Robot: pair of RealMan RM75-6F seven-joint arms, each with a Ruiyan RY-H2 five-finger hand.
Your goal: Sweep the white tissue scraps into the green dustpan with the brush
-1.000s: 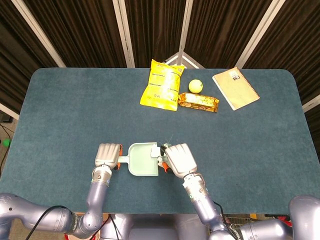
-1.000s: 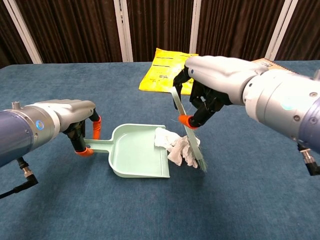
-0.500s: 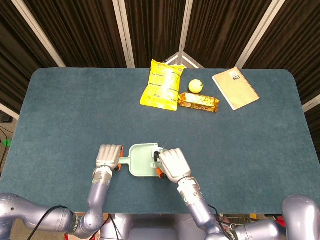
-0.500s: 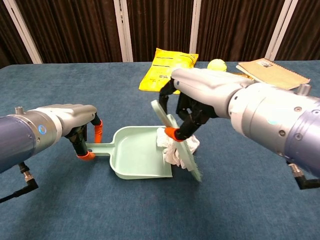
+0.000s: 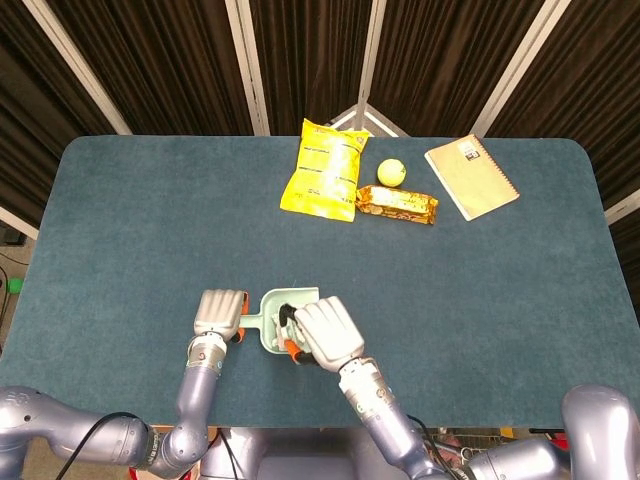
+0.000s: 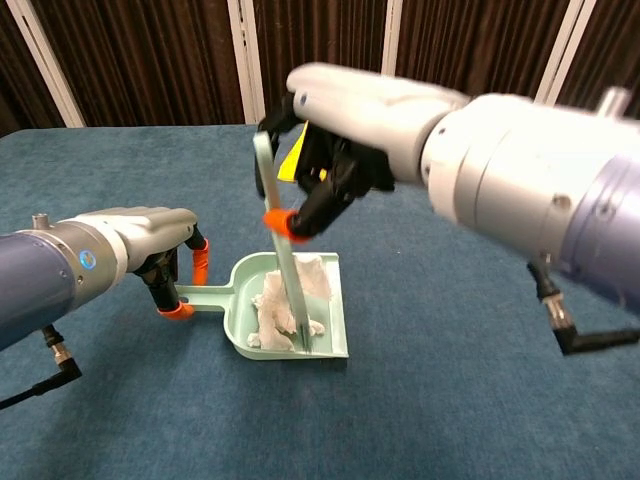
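The green dustpan (image 6: 332, 322) (image 5: 272, 310) lies near the table's front edge, and the white tissue scraps (image 6: 278, 302) are piled inside it. My left hand (image 6: 150, 240) (image 5: 219, 313) grips the dustpan's handle at its left end. My right hand (image 6: 345, 140) (image 5: 322, 333) holds the pale green brush (image 6: 283, 260) nearly upright, with the bristles down in the pan against the tissue. From the head camera, the right hand covers most of the pan and hides the tissue.
At the back of the table lie a yellow snack bag (image 5: 323, 170), a yellow-green ball (image 5: 391, 172), an orange snack bar (image 5: 398, 206) and a tan notebook (image 5: 471, 176). Blue cloth covers the table (image 5: 130, 230).
My right hand has swept the brush leftward over the pan's lip, pushing the tissue from the table into the dustpan. The brush now stands more upright. The left hand has kept its place.
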